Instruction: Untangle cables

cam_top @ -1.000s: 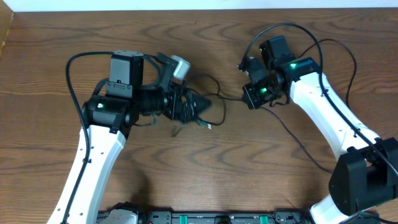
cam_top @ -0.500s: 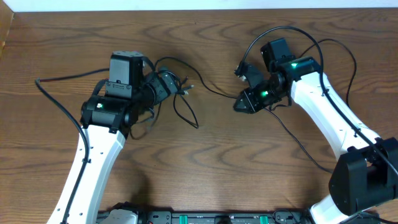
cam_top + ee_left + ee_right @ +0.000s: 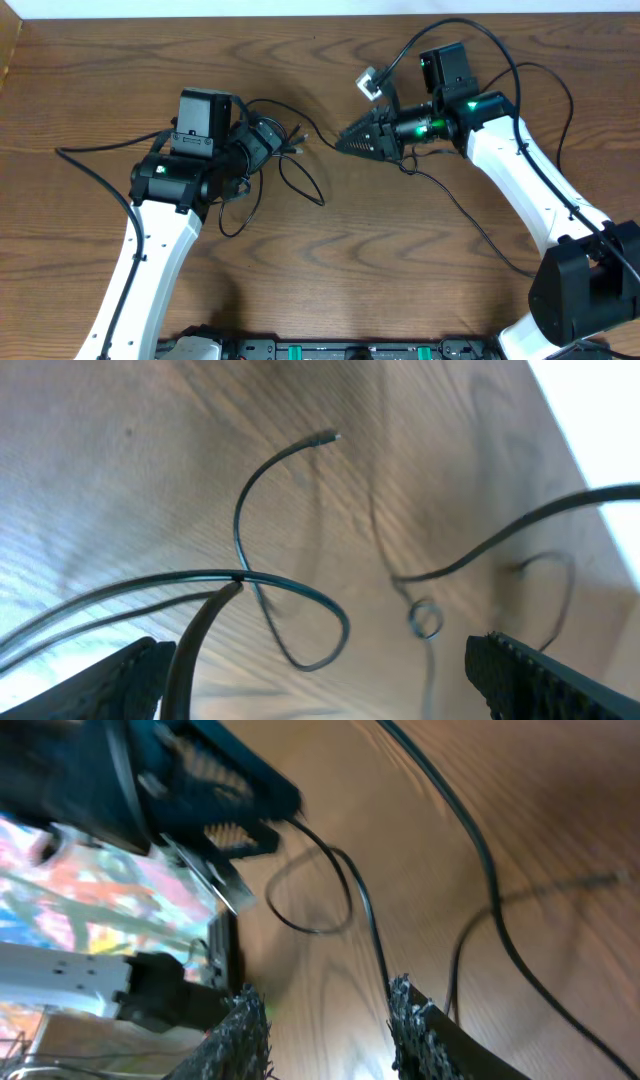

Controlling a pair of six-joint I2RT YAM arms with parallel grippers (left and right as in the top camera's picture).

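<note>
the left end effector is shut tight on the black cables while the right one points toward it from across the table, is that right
Not quite. The left end effector is wide open, not shut. In the left wrist view its fingers sit far apart at the bottom corners, and the black cables pass between them with nothing pinched. The right end effector does point toward it, as the overhead view shows.

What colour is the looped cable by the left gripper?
Black cable, best seen in the left wrist view.
</note>
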